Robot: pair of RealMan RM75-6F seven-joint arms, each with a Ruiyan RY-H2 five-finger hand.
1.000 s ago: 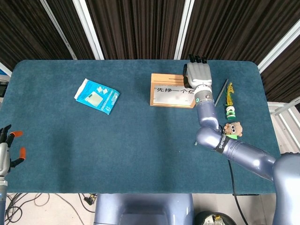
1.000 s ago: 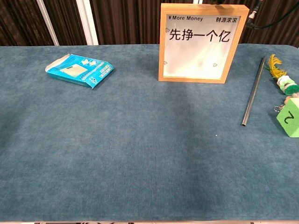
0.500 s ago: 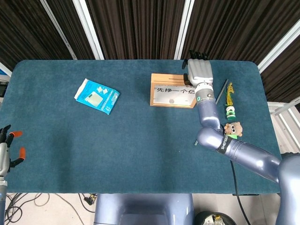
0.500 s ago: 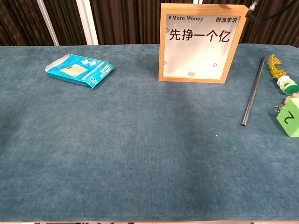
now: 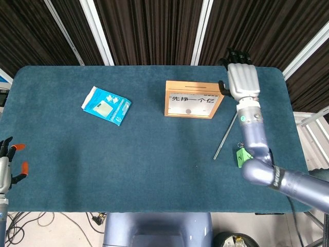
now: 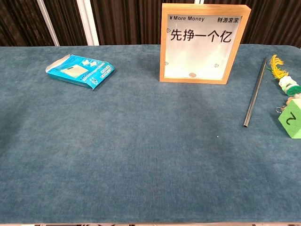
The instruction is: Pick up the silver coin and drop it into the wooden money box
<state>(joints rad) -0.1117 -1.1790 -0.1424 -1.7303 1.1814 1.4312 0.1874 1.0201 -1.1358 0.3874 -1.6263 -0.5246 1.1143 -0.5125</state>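
The wooden money box stands upright at the back of the table, a frame with a clear front and printed characters. The silver coin lies inside it at the bottom, seen through the clear front. My right hand hovers to the right of the box near the table's far edge, fingers apart and holding nothing; the chest view does not show it. My left hand hangs at the lower left edge of the head view, above the table, fingers spread and empty.
A blue packet lies at the back left. Right of the box lie a dark thin rod, a yellow-green feather toy and a green block marked 2.
The coin has dropped into the box and now lies at its bottom. My right hand has moved from above the box off to the right. The left hand has stayed put.
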